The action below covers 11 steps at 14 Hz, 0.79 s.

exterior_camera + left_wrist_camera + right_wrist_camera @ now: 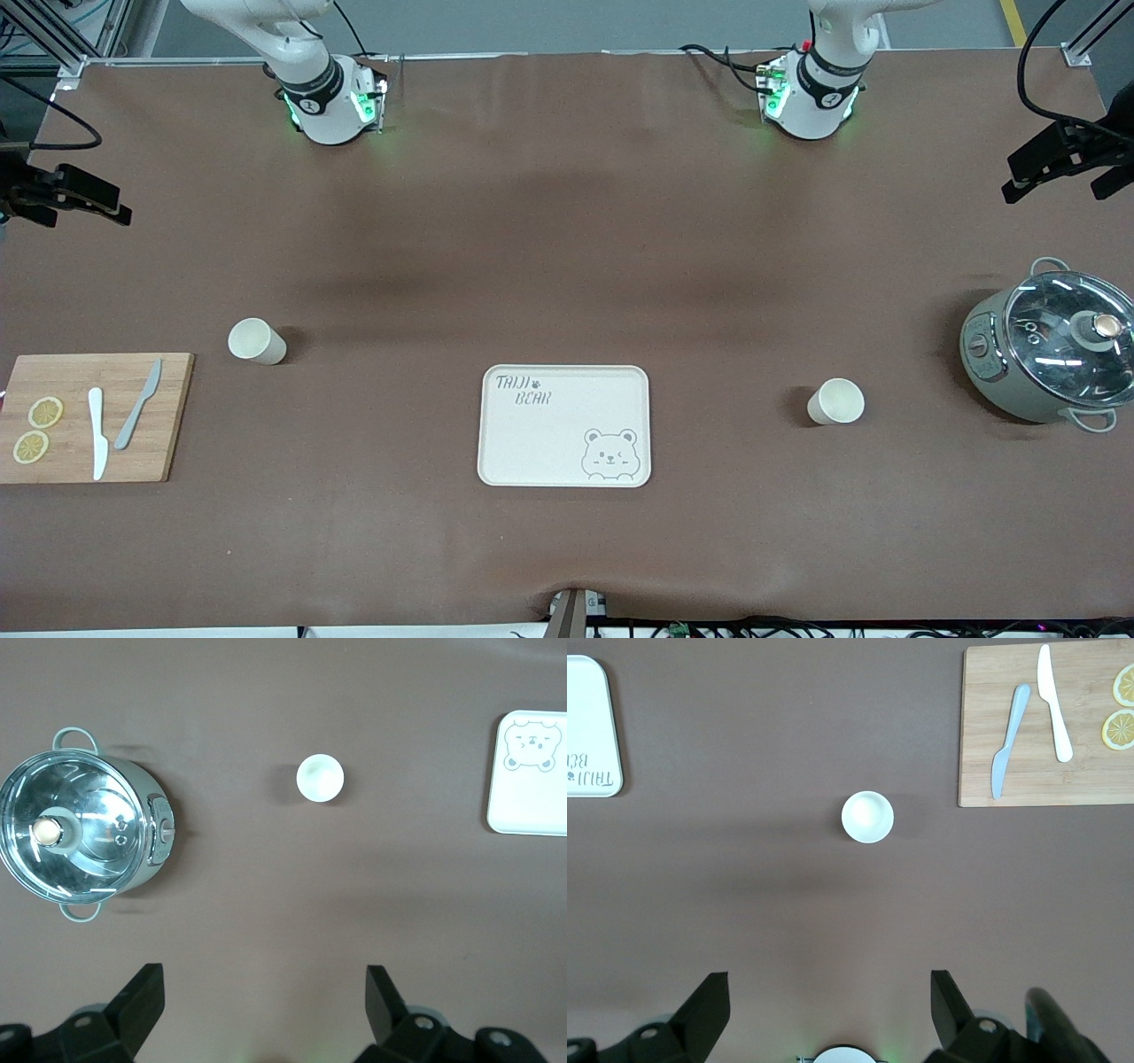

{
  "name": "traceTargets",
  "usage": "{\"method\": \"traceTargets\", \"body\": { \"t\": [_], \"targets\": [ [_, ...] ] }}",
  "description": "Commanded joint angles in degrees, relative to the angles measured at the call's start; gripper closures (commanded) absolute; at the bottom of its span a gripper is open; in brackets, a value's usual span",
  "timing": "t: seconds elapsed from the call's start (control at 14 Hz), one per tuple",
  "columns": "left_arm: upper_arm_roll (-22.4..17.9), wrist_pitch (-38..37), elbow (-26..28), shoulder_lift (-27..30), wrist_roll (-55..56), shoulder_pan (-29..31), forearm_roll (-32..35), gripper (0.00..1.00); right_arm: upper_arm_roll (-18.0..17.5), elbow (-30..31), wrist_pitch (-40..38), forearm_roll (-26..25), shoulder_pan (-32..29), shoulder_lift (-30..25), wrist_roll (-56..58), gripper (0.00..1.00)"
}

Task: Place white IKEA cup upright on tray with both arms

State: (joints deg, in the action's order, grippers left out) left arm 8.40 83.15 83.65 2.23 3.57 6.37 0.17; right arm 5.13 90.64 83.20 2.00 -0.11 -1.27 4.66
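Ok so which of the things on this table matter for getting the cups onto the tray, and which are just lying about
For the job:
- tray
- cup toward the right arm's end
- cup toward the left arm's end
- left gripper, open
- right gripper, open

Lying about:
- cutting board
- white knife
- grey knife
- lemon slices
- lidded pot

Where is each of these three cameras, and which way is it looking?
Front view: high across the table, facing both arms' bases, over tray and two cups.
Left wrist view: on the left arm, looking down at a cup and pot; its open jaws show.
Right wrist view: on the right arm, looking down at the other cup and cutting board; open jaws show.
All share the tray.
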Motion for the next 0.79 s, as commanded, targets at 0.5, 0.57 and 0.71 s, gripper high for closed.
{"method": "traceTargets", "body": {
  "t": [0.5, 0.57, 0.71],
  "targets": [
    [0.2, -0.4, -0.4, 0.0, -0.2, 0.3, 1.1, 0.00, -0.2, -0.4, 0.4, -0.9, 0.3, 0.8, -0.8, 0.00],
    [0.2, -0.4, -0.4, -0.1, -0.3, 0.3, 1.2, 0.00, -0.1, -0.4, 0.4, -1.0, 0.3, 0.8, -0.8, 0.00],
    [0.2, -0.3, -0.4, -0.3, -0.4, 0.4, 1.2, 0.00, -0.1, -0.6, 0.4, -1.0, -0.4, 1.7, -0.8, 0.00]
  ]
}}
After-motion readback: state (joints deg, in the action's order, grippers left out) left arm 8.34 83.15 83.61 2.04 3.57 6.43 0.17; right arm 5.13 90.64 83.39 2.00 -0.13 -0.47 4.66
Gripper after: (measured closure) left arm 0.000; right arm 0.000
